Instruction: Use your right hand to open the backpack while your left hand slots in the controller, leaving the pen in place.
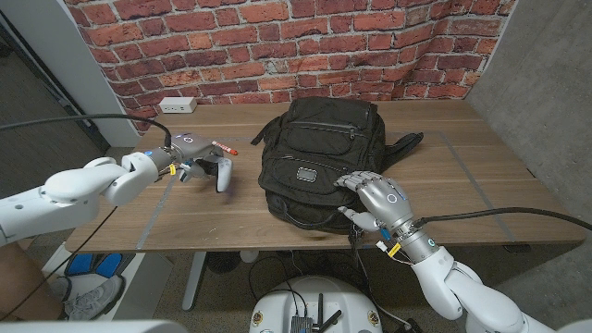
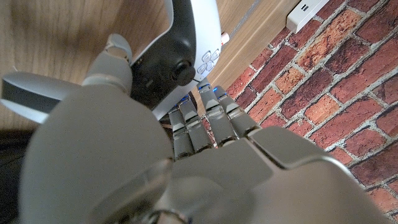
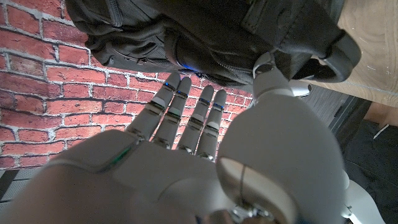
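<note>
Backpack: black, lying flat near the middle of the wooden table, its front panel with a small metal badge facing up, one strap trailing out on the robot's right side. We see no opening along its zips from the head view.

Controller: white with black centre, held just above the table on the robot's left side, well apart from the backpack. We note in the left wrist view a black thumbstick and face buttons on its upper surface.

Left hand: we record it wrapped over the controller, fingers curled round the body and thumb set against its side.

Right hand: resting on the backpack's near right corner, fingers straight and slightly apart, laid on the fabric. We cannot tell whether it grips a zip pull or any fabric.

Pen: a small red-and-white item lying on the table just behind the left hand; too small for further detail.

White power strip: at the table's far edge against the brick wall.
</note>
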{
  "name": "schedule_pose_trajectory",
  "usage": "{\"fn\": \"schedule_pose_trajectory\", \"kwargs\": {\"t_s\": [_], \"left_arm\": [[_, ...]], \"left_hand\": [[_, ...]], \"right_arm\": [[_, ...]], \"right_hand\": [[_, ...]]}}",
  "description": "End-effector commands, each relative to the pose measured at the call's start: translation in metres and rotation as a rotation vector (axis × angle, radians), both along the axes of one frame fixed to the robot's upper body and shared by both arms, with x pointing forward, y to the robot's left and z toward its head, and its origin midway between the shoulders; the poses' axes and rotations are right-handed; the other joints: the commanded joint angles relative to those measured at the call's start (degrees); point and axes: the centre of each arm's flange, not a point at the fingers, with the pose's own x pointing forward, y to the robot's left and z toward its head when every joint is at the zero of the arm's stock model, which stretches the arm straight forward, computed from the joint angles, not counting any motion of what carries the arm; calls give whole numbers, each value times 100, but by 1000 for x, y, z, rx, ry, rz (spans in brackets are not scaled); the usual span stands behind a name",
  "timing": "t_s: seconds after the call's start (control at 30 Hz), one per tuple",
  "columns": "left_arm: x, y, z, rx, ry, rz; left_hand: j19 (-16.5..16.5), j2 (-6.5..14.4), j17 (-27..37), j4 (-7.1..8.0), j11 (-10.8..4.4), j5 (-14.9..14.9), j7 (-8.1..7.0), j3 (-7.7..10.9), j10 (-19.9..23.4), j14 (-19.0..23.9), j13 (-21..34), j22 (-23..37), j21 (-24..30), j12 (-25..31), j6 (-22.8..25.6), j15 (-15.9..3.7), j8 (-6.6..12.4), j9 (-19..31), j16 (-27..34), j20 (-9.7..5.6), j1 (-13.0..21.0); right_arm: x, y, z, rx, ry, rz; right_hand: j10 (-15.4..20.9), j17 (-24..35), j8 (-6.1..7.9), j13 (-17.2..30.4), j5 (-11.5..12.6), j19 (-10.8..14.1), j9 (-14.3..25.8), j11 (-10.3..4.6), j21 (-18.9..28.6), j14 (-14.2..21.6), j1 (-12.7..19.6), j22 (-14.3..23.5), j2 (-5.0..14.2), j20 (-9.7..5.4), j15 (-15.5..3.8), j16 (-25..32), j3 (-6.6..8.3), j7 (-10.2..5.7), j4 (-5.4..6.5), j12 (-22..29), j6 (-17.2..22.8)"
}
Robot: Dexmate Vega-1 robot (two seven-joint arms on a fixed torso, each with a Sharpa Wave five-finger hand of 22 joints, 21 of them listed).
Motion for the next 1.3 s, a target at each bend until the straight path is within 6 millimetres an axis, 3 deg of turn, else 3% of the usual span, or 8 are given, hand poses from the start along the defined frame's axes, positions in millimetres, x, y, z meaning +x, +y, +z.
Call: {"fn": "schedule_pose_trajectory", "kwargs": {"t_s": [0.03,0.33,0.77,1.07,1.3], "left_arm": [[-1,2,-1,-14,-5,7],[1,3,-1,-17,-2,7],[1,3,-5,-25,2,10],[-3,4,-6,-35,-2,22],[-4,4,-7,-41,-6,24]], "left_hand": [[0,813,15,30,-387,18,-369,58,494,63,16,16,-7,10,758,-962,38,9,-13,-905,209],[3,817,14,27,-389,18,-365,64,507,68,22,16,-6,-6,772,-963,28,10,-26,-905,214],[6,824,15,29,-386,17,-363,68,518,78,28,16,-6,-22,769,-963,10,11,-34,-905,211],[8,839,14,33,-385,15,-377,76,521,86,34,16,-6,-42,730,-963,-28,3,-44,-904,203],[8,842,14,30,-386,15,-386,79,530,87,40,16,-6,-53,722,-964,-67,-24,-51,-905,203]], "right_arm": [[2,2,7,29,4,33],[0,2,13,40,-8,46],[0,2,15,45,-29,59],[2,1,16,52,-40,62],[2,-2,19,56,-51,60]], "right_hand": [[102,49,58,8,-18,108,-3,-28,65,89,29,9,86,-555,-912,69,-60,-14,-2,26,126],[289,115,123,6,-14,215,-15,-6,93,224,23,18,141,-571,-921,175,-109,-34,-1,65,317],[840,205,300,-23,10,454,-48,-159,163,562,155,40,325,-662,-978,394,-181,-153,-47,174,915],[1262,163,411,-44,32,496,-67,-275,176,744,87,54,646,-760,-996,363,-106,-249,54,270,1327],[1580,126,503,-75,19,528,-73,-273,191,851,35,64,860,-818,-1012,293,-41,-301,79,324,1673]]}}
